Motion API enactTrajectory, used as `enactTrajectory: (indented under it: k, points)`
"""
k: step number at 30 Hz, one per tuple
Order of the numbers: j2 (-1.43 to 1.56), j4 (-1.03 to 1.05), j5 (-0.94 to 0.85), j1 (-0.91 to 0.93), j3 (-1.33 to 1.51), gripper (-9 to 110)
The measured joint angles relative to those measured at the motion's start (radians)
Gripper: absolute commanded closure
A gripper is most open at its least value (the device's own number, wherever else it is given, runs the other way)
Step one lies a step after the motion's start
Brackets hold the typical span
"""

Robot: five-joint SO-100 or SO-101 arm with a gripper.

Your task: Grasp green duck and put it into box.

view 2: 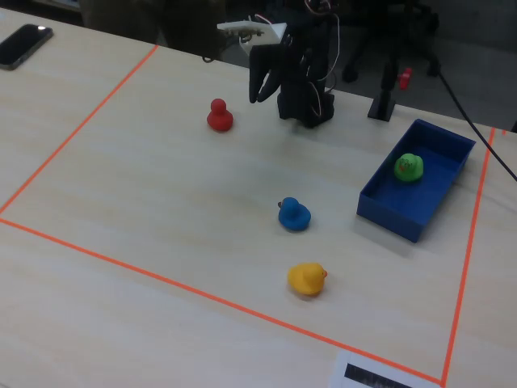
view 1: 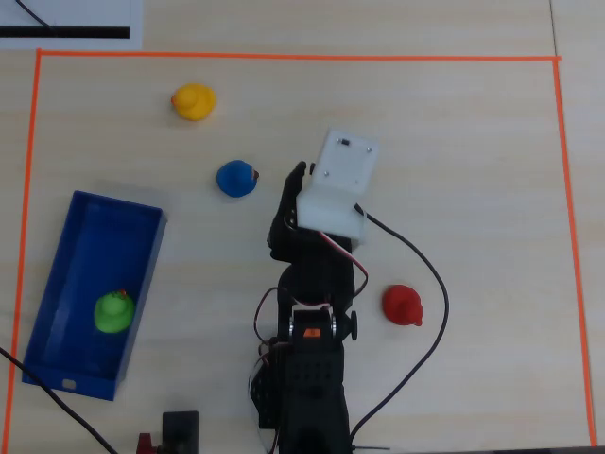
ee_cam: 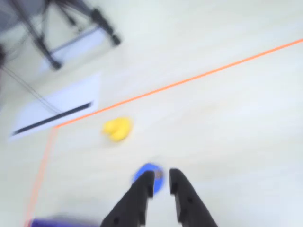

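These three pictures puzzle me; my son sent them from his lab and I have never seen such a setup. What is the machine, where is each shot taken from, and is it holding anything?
It is a small robot arm on a table, ending in a two-finger gripper. One picture looks straight down, one rides on the wrist, and one stands across the table. An orange tape line frames the work area. On the table sit a yellow duck, a blue duck and a red duck. The green duck already lies inside the blue box. The gripper holds nothing; its fingers stand slightly apart above the table.

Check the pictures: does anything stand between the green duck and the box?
Nothing does. The green duck already lies inside the box. The gripper is empty and hangs apart from it, near the blue duck.
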Motion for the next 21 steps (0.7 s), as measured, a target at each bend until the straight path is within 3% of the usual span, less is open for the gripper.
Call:
enactTrajectory:
  k: [5,10,18,21]
  points:
    - [0.341,0.015,-0.021,0.052,0.407,101]
    - [0.373,0.034,-0.1,0.086,0.652,101]
    - [0.379,0.486,-0.155,0.026,0.68,100]
    - [0.396,0.518,-0.163,0.031,0.678,99]
